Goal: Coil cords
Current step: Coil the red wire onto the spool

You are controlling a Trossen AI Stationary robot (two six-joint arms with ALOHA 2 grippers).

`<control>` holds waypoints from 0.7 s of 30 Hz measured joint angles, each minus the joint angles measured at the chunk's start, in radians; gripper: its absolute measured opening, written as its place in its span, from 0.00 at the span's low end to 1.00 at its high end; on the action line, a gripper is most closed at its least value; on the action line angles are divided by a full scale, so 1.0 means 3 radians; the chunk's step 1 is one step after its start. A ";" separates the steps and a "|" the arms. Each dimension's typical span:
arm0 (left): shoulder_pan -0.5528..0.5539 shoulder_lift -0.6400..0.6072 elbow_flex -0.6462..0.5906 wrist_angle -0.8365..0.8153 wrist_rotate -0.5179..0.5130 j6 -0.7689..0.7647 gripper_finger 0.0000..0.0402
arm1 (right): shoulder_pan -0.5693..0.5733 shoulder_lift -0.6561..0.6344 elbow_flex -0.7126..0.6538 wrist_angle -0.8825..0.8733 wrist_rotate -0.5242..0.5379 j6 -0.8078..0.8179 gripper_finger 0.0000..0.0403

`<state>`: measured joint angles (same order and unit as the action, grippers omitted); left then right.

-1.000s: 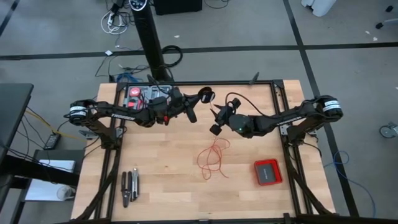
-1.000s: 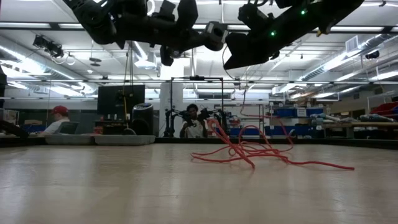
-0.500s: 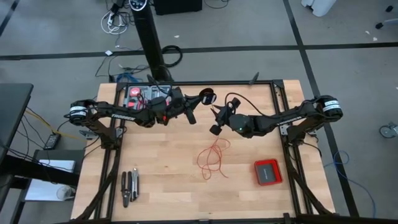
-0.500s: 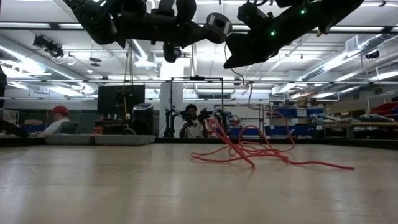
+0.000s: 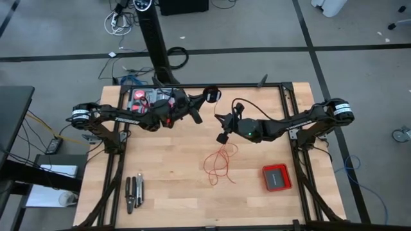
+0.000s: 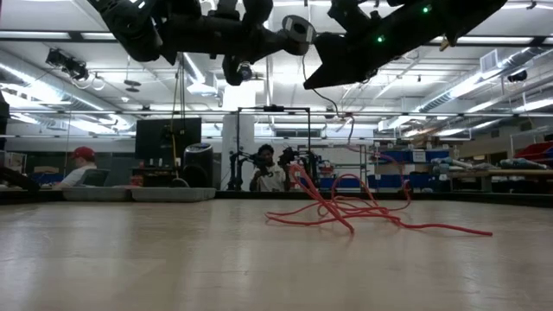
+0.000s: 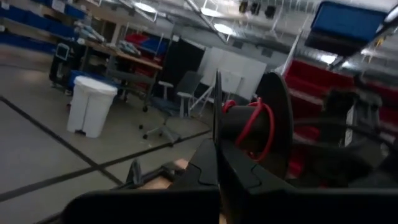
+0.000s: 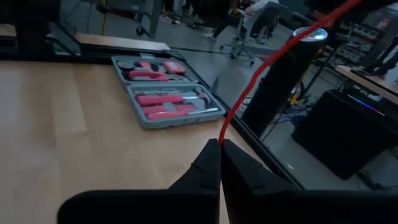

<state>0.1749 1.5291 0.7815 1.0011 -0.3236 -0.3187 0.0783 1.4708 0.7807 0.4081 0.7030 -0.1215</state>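
On the pale wooden surface (image 5: pixel 167 179), pliers (image 5: pixel 133 192) lie near the front; the red wire (image 5: pixel 218 163) sprawls mid-table beside a red box (image 5: pixel 277 177). Right fingers (image 8: pixel 219 152) pinch the wire; left fingers (image 7: pixel 217 155) clamp the black spool (image 7: pixel 261 127). Beyond, people sit at workshop benches.
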 joint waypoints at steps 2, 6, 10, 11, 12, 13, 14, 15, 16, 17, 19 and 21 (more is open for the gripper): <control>0.0000 0.0000 0.0000 0.0050 -0.0019 -0.0001 0.00 | 0.0001 0.0000 0.0010 0.0014 0.0000 -0.0001 0.00; 0.0000 0.0000 0.0000 0.0115 -0.0109 -0.0021 0.00 | 0.0000 0.0000 0.0087 -0.0015 -0.0110 -0.0028 0.00; 0.0000 0.0000 -0.0001 0.0114 -0.0279 -0.0010 0.00 | 0.0001 -0.0001 0.0223 -0.0102 -0.0257 -0.0054 0.00; 0.0000 0.0000 0.0000 0.0117 -0.0294 -0.0008 0.00 | -0.0001 -0.0001 0.0262 -0.0129 -0.0262 -0.0065 0.00; 0.0000 0.0000 0.0000 0.0117 -0.0313 0.0003 0.00 | -0.0012 -0.0001 0.0309 -0.0170 -0.0264 -0.0067 0.00; 0.0000 0.0000 0.0000 0.0117 -0.0318 0.0032 0.00 | -0.0025 -0.0001 0.0356 -0.0211 -0.0264 -0.0069 0.00; 0.0000 0.0000 0.0000 0.0113 -0.0321 0.0083 0.00 | -0.0036 -0.0001 0.0399 -0.0241 -0.0264 -0.0071 0.00; 0.0000 0.0000 0.0000 0.0114 -0.0324 0.0119 0.00 | -0.0044 0.0012 0.0437 -0.0254 -0.0262 -0.0097 0.00; 0.0000 0.0000 0.0000 0.0114 -0.0324 0.0181 0.00 | -0.0049 0.0033 0.0482 -0.0263 -0.0264 -0.0159 0.00; 0.0000 0.0000 0.0000 0.0108 -0.0323 0.0249 0.00 | -0.0051 0.0052 0.0525 -0.0299 -0.0265 -0.0226 0.00; 0.0000 0.0000 0.0000 0.0084 -0.0319 0.0397 0.00 | -0.0051 0.0057 0.0624 -0.0447 -0.0339 -0.0307 0.00; 0.0000 0.0000 0.0000 0.0046 -0.0308 0.0495 0.00 | -0.0077 0.0056 0.0711 -0.0563 -0.0385 -0.0300 0.00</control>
<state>0.1749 1.5291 0.7815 1.0149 -0.4159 -0.1703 0.0553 1.4876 0.9939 0.2391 0.5875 -0.2114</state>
